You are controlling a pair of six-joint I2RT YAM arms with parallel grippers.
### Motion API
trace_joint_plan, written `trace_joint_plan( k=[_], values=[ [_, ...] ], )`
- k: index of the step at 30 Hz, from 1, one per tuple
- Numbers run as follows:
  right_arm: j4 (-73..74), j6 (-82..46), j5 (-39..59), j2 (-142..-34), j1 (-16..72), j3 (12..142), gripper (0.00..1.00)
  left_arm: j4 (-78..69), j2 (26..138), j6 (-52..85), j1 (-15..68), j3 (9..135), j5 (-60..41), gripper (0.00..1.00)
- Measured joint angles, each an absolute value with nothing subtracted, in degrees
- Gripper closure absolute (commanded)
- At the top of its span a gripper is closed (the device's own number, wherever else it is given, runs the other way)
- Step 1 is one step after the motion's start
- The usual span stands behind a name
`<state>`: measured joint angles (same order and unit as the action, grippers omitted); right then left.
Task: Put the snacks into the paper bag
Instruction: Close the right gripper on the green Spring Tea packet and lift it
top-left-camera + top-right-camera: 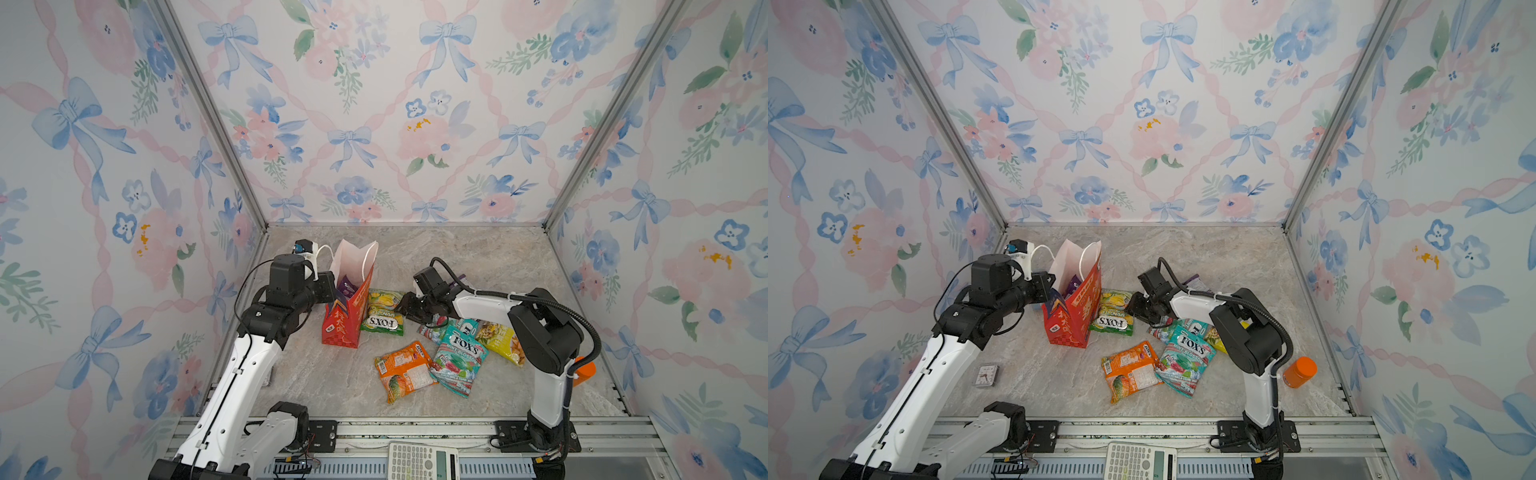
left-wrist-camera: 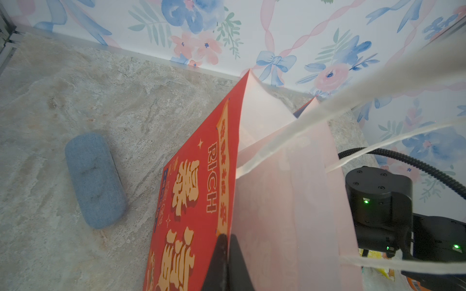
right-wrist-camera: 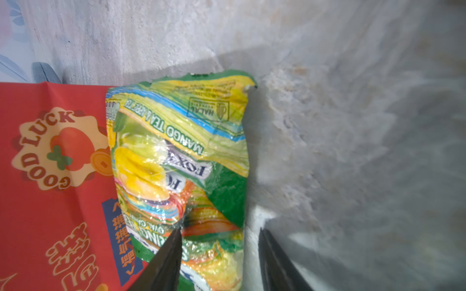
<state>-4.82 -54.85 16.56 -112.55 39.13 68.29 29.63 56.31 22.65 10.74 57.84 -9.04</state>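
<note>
Left wrist view showed the left gripper (image 2: 225, 239) clamped tight on a red wall of the paper bag (image 2: 196, 176) at its rim. In both top views that bag stood upright on the marble table (image 1: 332, 386), left of the middle, with its white mouth open and a purple packet (image 1: 347, 286) inside. A green-and-yellow packet (image 1: 382, 316) lay flat against the bag's right face, touching it. The right gripper (image 3: 219, 233) hung low over this packet with its 2 fingers moderately parted. In the right wrist view 1 finger overlapped the packet and the other stood past its edge above bare table, gripping nothing. Nearer the front 3 more snacks lay clustered: an orange packet (image 1: 405, 370), a teal packet (image 1: 457, 357) touching it, and a yellow packet (image 1: 500, 343).
</note>
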Motion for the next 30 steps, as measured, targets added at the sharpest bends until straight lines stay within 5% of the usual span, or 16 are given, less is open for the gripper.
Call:
trace_joint_plan(
  k=[10,23,30],
  values=[
    [-2.63,-56.23,17.39,-113.4,38.94,68.34,0.55,29.63,56.31,22.57,10.74,57.84,-9.02,1.0],
    [-1.21,-57.93,17.87,-113.62,38.17,68.01,0.99,29.65,56.31,22.57,10.74,57.84,-9.02,1.0],
    [-1.65,-57.41,17.78,-112.73,37.45,67.88,1.0,29.63,56.36,22.57,10.74,57.87,-9.1,1.0]
  ],
)
